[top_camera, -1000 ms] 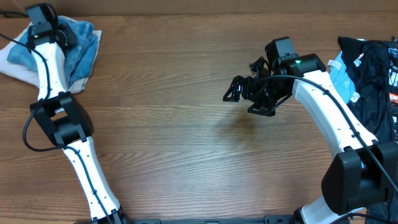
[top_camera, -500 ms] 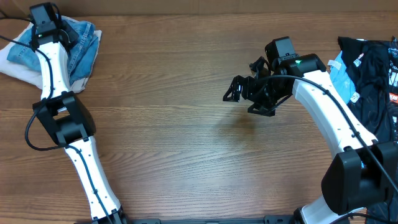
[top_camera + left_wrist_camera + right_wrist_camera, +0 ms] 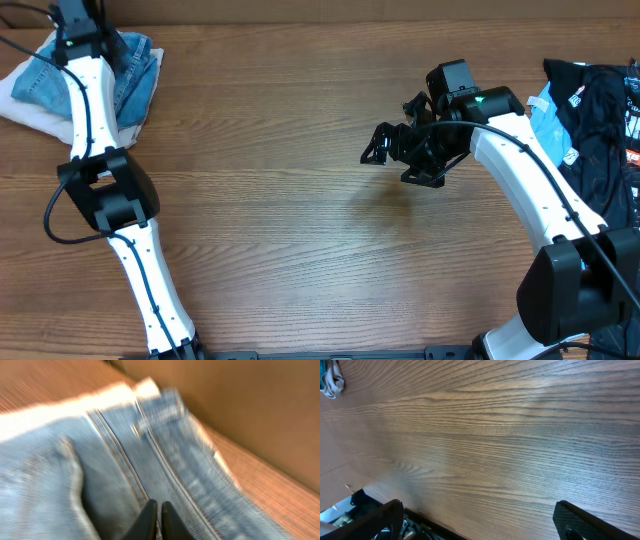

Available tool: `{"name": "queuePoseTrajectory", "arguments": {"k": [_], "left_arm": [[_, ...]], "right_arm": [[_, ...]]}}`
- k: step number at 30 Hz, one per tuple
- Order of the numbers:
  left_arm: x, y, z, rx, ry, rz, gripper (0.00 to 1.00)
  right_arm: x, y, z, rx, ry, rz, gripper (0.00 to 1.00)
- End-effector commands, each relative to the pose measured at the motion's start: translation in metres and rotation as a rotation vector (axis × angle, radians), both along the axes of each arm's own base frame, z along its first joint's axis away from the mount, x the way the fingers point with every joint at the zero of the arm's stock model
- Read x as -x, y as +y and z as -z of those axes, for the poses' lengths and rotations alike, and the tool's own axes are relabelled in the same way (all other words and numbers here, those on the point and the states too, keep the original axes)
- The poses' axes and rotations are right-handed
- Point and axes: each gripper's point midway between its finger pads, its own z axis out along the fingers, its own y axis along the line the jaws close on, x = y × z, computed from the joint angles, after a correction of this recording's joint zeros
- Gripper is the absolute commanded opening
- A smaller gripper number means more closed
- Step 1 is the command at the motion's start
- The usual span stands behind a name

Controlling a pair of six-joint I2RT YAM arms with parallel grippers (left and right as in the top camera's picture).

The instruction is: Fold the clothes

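The jeans [image 3: 135, 80], one pair in light blue denim, lie folded in a flat bundle at the far left corner of the wooden table [image 3: 300, 230]. They rest partly on one pale, whitish cloth [image 3: 25, 112] that shows along their left and near edges. In the left wrist view the denim fills most of the picture. It is blurred, but a double line of stitching can be seen running along a seam, with soft folds to either side and a pale edge at the top.

There are two white robot arms, each with one black gripper. The left arm reaches up to the jeans. The left gripper [image 3: 156, 517] is closed, with its two fingertips almost touching right over the denim. It is not clear whether any cloth is pinched between them.

The right gripper [image 3: 390, 160] hangs above bare wood right of the table's middle, well apart from the jeans, with its fingers spread wide and nothing between them.

At the right edge of the table lies one black printed garment [image 3: 600, 110], with one piece of pale blue cloth [image 3: 548, 115] beside it.
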Motion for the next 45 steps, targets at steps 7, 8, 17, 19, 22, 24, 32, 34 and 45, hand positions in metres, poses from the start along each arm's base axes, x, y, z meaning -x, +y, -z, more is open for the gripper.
{"name": "queuePoseTrajectory", "arguments": {"k": [7,8,17,19,22,24,32,34,45], "left_arm": [[0.043,0.04,-0.048,-0.098,0.085,-0.038,0.13],[0.048,0.045,-0.044,-0.088,0.1,-0.05,0.09],[0.079,0.077,0.003,-0.013,0.21,-0.101,0.05],[0.082,0.076,0.023,0.024,0.239,-0.089,0.04],[0.081,0.074,0.044,0.068,0.258,-0.069,0.04],[0.08,0.073,0.054,0.079,0.265,-0.063,0.05],[0.077,0.072,0.057,0.076,0.26,-0.059,0.07],[0.075,0.072,0.048,0.071,0.246,-0.058,0.07],[0.075,0.027,-0.07,0.059,0.114,0.032,1.0]], "right_arm": [[-0.003,-0.001,-0.001,0.012,-0.017,-0.003,1.0],[-0.003,-0.001,-0.001,0.012,-0.017,-0.003,1.0],[-0.004,-0.002,-0.001,0.018,-0.02,-0.001,1.0],[-0.003,-0.002,-0.001,0.018,-0.02,-0.001,1.0],[-0.003,-0.002,-0.001,0.018,-0.02,-0.001,1.0],[-0.003,-0.002,-0.001,0.018,-0.017,-0.001,1.0],[-0.001,-0.003,0.0,0.02,-0.009,-0.001,1.0],[-0.001,-0.003,0.0,0.02,-0.008,-0.001,1.0],[-0.004,-0.002,-0.001,0.012,-0.017,0.008,1.0]]}}
